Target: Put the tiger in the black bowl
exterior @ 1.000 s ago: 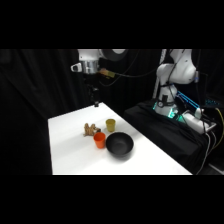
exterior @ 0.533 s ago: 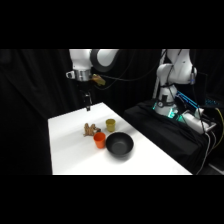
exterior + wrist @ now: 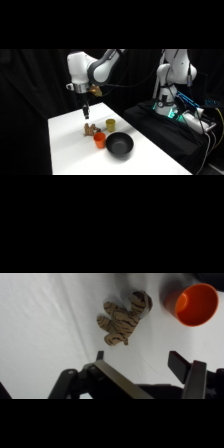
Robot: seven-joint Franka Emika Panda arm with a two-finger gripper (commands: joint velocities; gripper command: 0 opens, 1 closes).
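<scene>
A white robot arm's gripper (image 3: 86, 115) hangs just above the striped tiger (image 3: 123, 319), its fingers (image 3: 184, 366) spread apart and holding nothing. The tiger lies on the white counter (image 3: 70, 145), beside an orange cup (image 3: 194, 304). In the side view, a yellow-green cup (image 3: 110, 124) stands close by, with the black bowl (image 3: 119, 144) touching the orange cup.
</scene>
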